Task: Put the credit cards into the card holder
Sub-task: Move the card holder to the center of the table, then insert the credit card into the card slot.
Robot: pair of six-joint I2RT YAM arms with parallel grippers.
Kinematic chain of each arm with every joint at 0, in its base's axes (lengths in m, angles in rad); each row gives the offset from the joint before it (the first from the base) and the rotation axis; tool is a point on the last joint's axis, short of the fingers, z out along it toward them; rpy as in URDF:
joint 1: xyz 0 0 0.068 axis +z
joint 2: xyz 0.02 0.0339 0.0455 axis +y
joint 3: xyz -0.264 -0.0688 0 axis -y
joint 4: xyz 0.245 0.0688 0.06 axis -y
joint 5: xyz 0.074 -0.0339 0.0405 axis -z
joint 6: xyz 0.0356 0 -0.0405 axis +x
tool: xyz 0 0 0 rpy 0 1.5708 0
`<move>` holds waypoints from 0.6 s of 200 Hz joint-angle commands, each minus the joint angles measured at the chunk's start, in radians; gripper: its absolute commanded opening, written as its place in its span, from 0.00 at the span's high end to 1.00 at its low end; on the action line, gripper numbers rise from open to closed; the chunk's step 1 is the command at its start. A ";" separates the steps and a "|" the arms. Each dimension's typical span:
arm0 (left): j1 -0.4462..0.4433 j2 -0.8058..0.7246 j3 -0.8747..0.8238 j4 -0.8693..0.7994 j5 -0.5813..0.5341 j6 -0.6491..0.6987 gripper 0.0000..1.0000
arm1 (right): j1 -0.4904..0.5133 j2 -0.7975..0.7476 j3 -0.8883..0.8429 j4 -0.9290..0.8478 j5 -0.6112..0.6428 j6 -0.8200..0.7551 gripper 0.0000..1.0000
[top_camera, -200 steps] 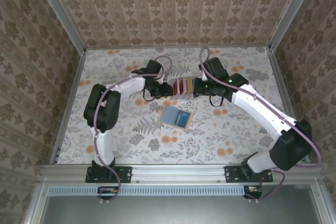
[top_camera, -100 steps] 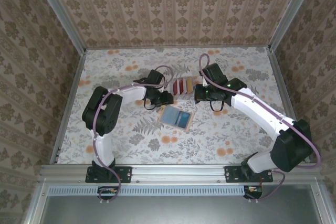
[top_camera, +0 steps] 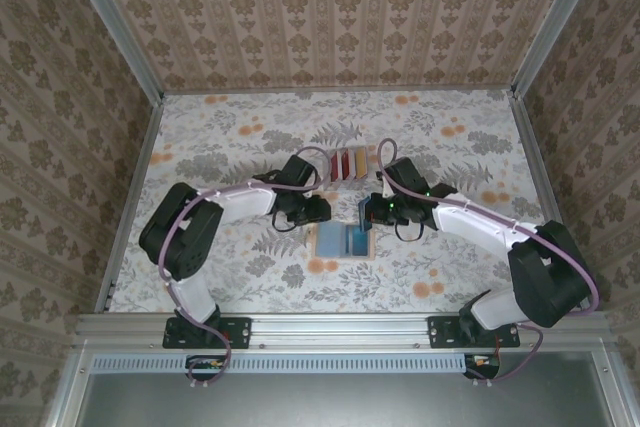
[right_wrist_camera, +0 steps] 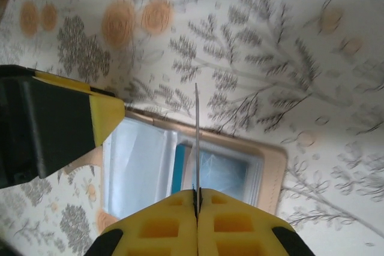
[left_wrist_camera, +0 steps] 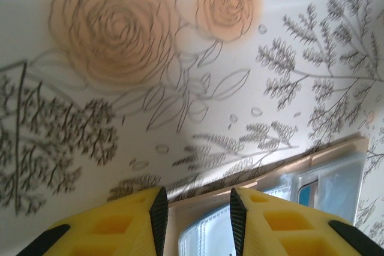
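Note:
The card holder (top_camera: 338, 241) lies open on the floral table, pinkish-tan rim around grey-blue pockets (right_wrist_camera: 144, 172). My right gripper (top_camera: 368, 213) hovers over its far right part, shut on a thin credit card (right_wrist_camera: 196, 142) that I see edge-on, pointing down at the pockets; from above the card looks dark blue. A blue card edge (right_wrist_camera: 179, 169) shows inside a pocket. My left gripper (left_wrist_camera: 195, 208) is open at the holder's far left edge (left_wrist_camera: 252, 181), which lies between its fingers. Its finger (right_wrist_camera: 60, 127) appears in the right wrist view. More credit cards stand in a pale rack (top_camera: 348, 163).
The rack holds red and tan-gold cards just beyond both grippers. Patterned walls and metal rails enclose the table (top_camera: 450, 267). Open tablecloth lies to the left, right and near side of the holder.
Both grippers moved from the rack toward me to the card holder. The right one carried a card along. The holder shifted slightly nearer and turned square.

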 commanded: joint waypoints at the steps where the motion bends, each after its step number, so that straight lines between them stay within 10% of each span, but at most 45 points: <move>1: -0.007 -0.043 -0.031 -0.045 -0.044 -0.040 0.63 | 0.011 0.001 -0.061 0.157 -0.123 0.071 0.92; 120: -0.053 -0.116 -0.028 -0.191 -0.132 0.009 0.65 | 0.023 0.162 -0.213 0.535 -0.301 0.241 0.93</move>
